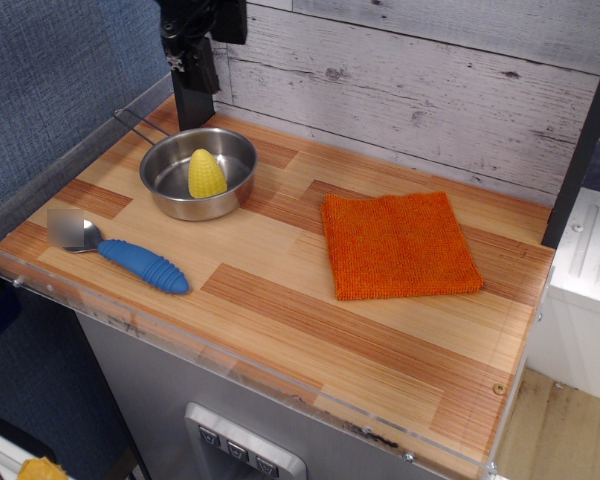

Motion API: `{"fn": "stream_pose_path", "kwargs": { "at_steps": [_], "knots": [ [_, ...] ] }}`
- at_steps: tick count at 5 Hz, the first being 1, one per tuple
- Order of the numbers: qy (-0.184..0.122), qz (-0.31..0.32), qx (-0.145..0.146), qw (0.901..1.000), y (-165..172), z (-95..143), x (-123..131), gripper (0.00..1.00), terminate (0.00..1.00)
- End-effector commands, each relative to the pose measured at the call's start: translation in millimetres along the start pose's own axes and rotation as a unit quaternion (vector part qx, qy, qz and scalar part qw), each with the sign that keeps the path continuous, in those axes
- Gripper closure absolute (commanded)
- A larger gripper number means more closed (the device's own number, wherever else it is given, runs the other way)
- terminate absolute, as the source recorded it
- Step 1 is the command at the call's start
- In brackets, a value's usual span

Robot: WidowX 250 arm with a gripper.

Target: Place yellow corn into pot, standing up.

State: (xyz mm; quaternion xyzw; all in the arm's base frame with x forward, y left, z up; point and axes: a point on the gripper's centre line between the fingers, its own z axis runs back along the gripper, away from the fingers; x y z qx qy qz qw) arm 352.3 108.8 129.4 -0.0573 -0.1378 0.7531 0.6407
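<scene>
Gripper [192, 100] seemingly cropped, state unclear

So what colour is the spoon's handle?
Blue, with ribs, on the spoon handle; it shows in the observation.image view.
</scene>
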Motion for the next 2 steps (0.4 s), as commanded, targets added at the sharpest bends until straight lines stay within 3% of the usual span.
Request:
{"fn": "stream_pose_path", "kwargs": {
  "at_steps": [1,2],
  "knots": [
    [-0.004,0.001,-0.037,0.9993,0.0,27.1,2.9,0.00,0.00],
    [-0.004,0.001,-0.037,0.9993,0.0,27.1,2.9,0.00,1.00]
  ]
}}
